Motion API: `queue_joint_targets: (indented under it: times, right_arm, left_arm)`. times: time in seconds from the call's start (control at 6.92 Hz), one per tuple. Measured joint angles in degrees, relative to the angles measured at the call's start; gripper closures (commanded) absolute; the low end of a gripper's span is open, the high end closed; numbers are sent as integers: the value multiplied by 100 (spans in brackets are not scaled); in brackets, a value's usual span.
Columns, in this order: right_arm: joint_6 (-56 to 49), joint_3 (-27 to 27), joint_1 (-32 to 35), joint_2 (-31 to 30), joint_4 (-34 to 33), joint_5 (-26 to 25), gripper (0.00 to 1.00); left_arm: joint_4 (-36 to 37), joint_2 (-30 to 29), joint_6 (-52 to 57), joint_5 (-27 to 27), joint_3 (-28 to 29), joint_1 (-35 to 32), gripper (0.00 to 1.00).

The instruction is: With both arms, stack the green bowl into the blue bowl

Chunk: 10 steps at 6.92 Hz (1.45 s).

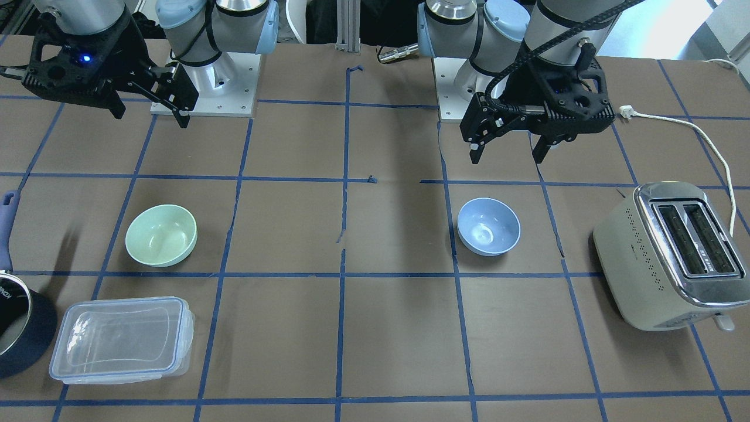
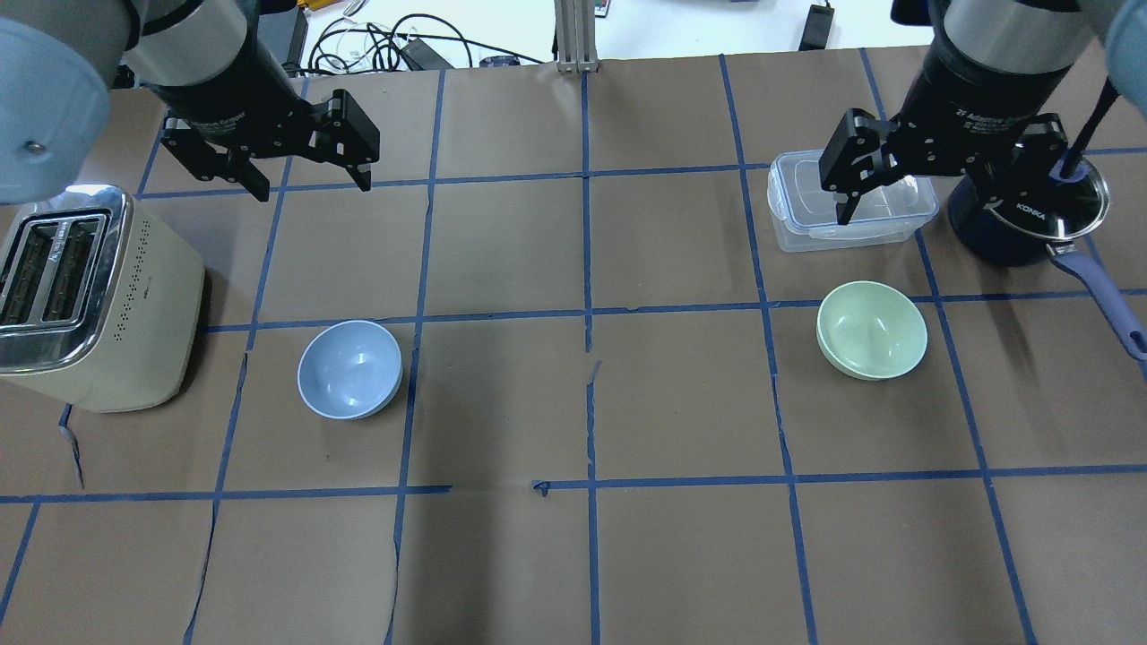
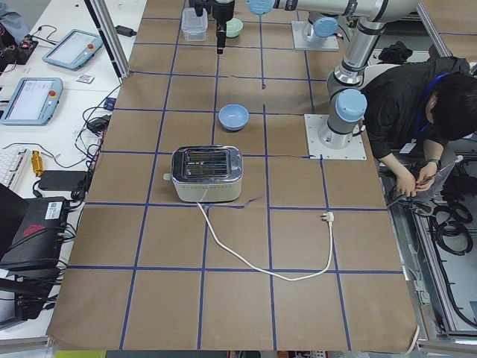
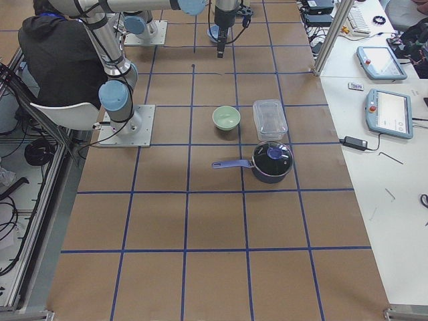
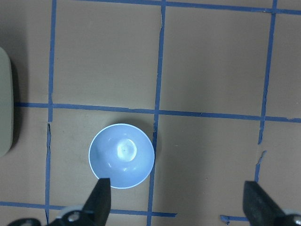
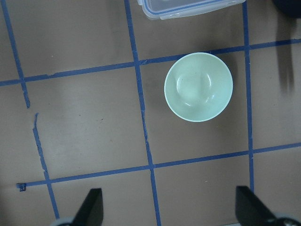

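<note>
The pale green bowl stands upright and empty on the table on my right side, also in the overhead view and the right wrist view. The light blue bowl stands upright and empty on my left side and shows in the left wrist view. My left gripper is open and empty, high above the table, beyond the blue bowl. My right gripper is open and empty, high above the table, roughly above the green bowl.
A cream toaster stands left of the blue bowl, its white cord trailing on the table. A clear rectangular container and a dark navy saucepan with a long handle stand beyond the green bowl.
</note>
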Motion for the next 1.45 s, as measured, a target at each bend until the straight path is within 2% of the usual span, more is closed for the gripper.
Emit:
queue_joint_targets:
  times: [1.45]
  right_arm:
    - [-40,80,13,-81,13,98,0]
  left_arm:
    - [-1,29,80,28,-36,13,0]
